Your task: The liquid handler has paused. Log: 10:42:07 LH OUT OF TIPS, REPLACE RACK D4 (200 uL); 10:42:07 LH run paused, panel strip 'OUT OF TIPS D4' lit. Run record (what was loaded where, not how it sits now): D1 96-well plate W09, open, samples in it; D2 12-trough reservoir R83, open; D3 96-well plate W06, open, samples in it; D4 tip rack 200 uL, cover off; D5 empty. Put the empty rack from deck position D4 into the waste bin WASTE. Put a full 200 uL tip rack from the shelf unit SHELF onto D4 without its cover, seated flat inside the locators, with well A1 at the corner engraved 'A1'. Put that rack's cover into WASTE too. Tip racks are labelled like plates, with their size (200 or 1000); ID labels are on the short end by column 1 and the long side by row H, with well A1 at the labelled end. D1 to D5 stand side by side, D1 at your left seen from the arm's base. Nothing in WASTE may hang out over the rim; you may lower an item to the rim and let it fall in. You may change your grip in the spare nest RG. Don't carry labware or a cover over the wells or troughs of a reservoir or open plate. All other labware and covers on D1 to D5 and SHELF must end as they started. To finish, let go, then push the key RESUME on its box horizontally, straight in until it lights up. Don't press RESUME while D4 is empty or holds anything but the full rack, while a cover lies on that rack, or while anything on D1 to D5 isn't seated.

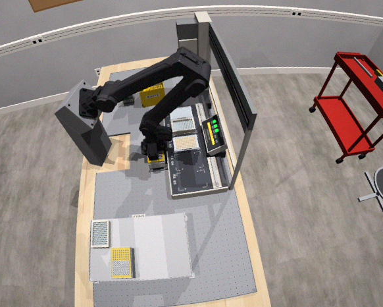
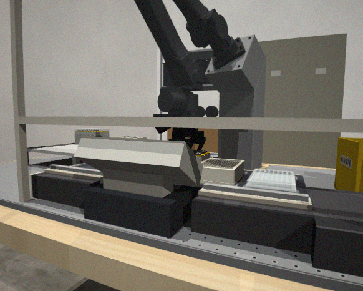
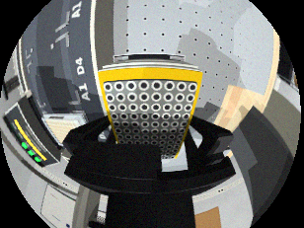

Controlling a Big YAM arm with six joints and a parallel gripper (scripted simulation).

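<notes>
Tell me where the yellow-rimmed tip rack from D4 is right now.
In the top view the yellow-rimmed tip rack is held in the gripper, off the deck beside its arm-side edge, near the now-bare D4 position.

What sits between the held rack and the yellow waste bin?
In the top view, the arm's dark forearm and bare grey mat lie between the rack in the gripper and the bin; no labware.

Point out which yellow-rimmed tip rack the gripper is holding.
The yellow rack clamped in the gripper beside the deck; the other rests on the shelf unit.
</notes>
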